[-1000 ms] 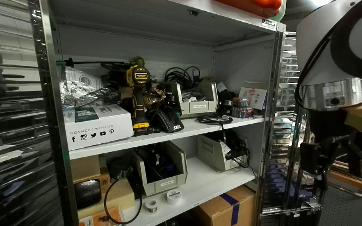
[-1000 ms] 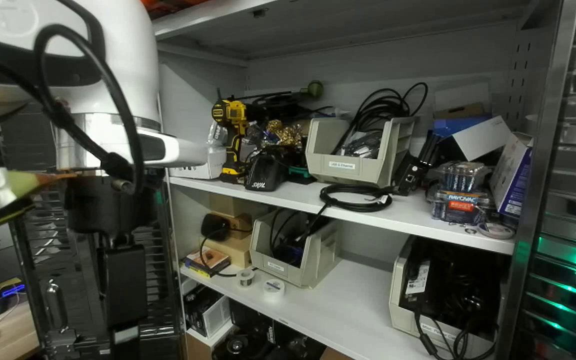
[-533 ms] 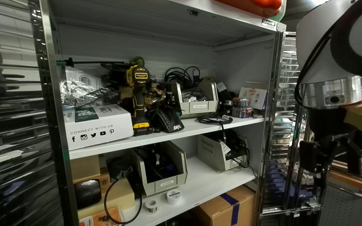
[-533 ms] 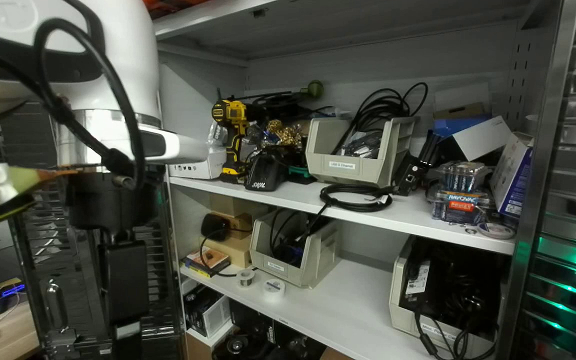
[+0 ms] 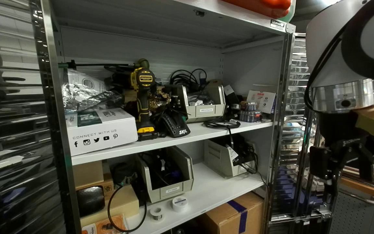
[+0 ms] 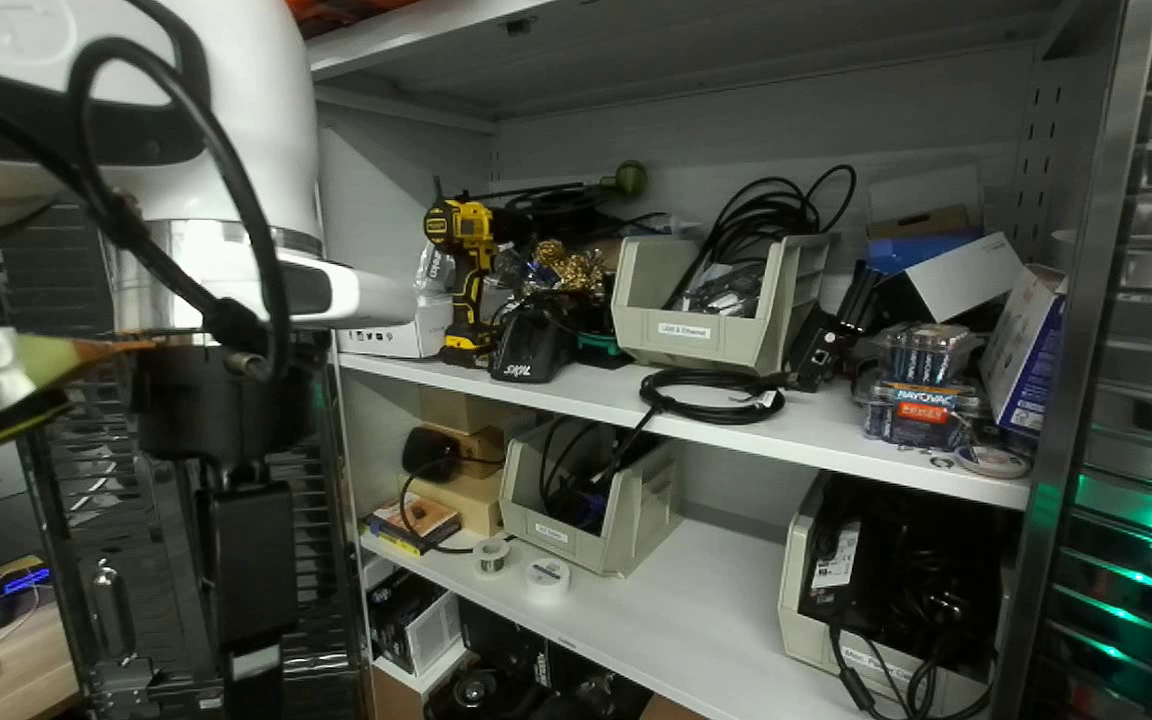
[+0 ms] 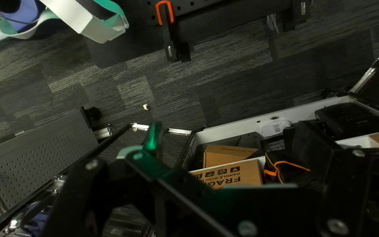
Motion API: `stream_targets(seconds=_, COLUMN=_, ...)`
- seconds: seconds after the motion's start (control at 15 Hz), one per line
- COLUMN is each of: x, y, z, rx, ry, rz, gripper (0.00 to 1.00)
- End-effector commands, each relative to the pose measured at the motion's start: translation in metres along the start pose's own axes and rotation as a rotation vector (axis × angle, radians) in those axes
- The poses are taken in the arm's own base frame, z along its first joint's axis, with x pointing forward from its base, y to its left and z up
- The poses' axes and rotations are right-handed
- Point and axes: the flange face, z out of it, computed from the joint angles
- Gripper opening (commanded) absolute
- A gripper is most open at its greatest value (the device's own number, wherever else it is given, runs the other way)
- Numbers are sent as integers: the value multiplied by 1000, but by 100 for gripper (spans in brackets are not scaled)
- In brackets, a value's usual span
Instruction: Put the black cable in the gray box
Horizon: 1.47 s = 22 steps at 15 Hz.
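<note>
— Moved: your gripper (image 5: 349, 182), slightly higher than one second ago. Remaining stock: unmoved.
— Jaws?
— Standing well apart, nothing seen between (an exterior view shows you that gap).
— Black cable (image 6: 721, 413)?
— One, coiled, on the upper shelf (image 6: 826, 425), just in front of the gray box (image 6: 696, 347) labelled "USB & Ethernet"; one length drops over the edge. Likely laid there to be grasped from the front. Absent from your wrist view, which lists mainly carpet (image 7: 173, 95) and cartons (image 7: 229, 154).
— Is that box yours?
— Probably, being nearest; two more gray bins (image 5: 157, 196) stand below.
— Why hang outside the cabinet (image 5: 252, 68)?
— Presumably so you clear the shelf before reaching in.
</note>
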Motion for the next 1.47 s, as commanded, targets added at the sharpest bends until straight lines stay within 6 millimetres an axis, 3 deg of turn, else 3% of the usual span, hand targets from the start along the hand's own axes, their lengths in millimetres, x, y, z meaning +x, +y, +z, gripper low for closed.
stream_targets(seconds=0.0, x=4, y=2, z=2, rx=7, ry=-4, rz=20, gripper=100)
stream_targets(seconds=0.27, x=23, y=7, z=8, rx=33, ry=19, rz=102, gripper=100)
stream_targets(seconds=0.8, x=116, y=28, z=10, rx=108, ry=199, rz=406, gripper=100)
stream_targets(seconds=1.13, x=178, y=44, z=-9, rx=141, ry=228, rz=568, gripper=100)
stream_targets(seconds=1.4, x=224, y=39, z=-32, rx=175, ry=243, rz=641, gripper=100)
